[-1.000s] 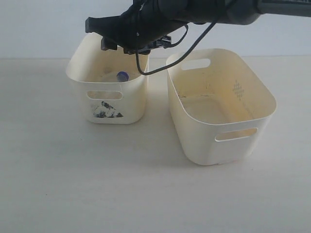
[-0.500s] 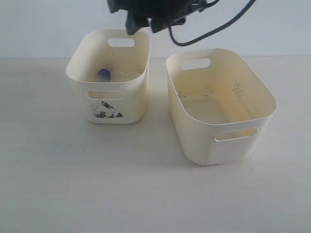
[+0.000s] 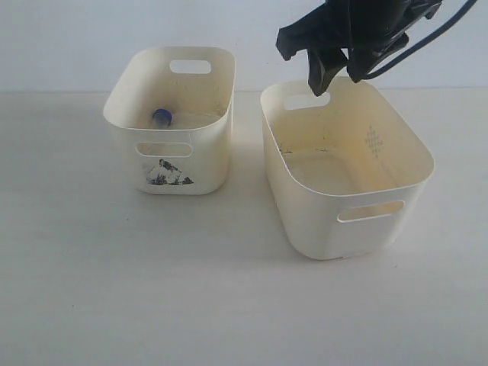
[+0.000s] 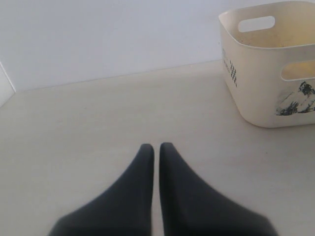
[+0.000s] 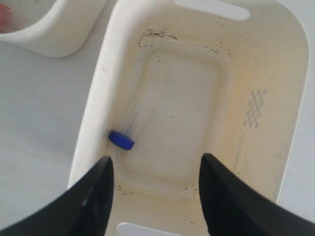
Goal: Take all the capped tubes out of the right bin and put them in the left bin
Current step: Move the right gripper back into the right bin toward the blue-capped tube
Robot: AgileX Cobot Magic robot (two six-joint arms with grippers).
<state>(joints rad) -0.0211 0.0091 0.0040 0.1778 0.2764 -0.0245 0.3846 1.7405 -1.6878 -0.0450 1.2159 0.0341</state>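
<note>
Because a blue-capped tube (image 5: 129,125) lies in the right bin (image 3: 305,213), the right claw (image 3: 338,72) is stationed above that bin's far rim. Its jaws are partly open and hold nothing, which suits a descent for the next pick.

Right bin contents: this one tube only. It rests on the floor tight against one long wall. Judgement: the wall leaves little room for the nearer finger, so the approach probably needs an offset.

Left bin (image 3: 126,152) contents: a second blue-capped tube (image 3: 162,116), its cap showing above the front rim. Something red shows lower in the bin.

Both bins stand on the bench (image 3: 229,305), near each other but apart.

The left claw (image 4: 152,150) is clenched on nothing, low over bare bench beside the left bin, apparently parked clear of the transfer path.
</note>
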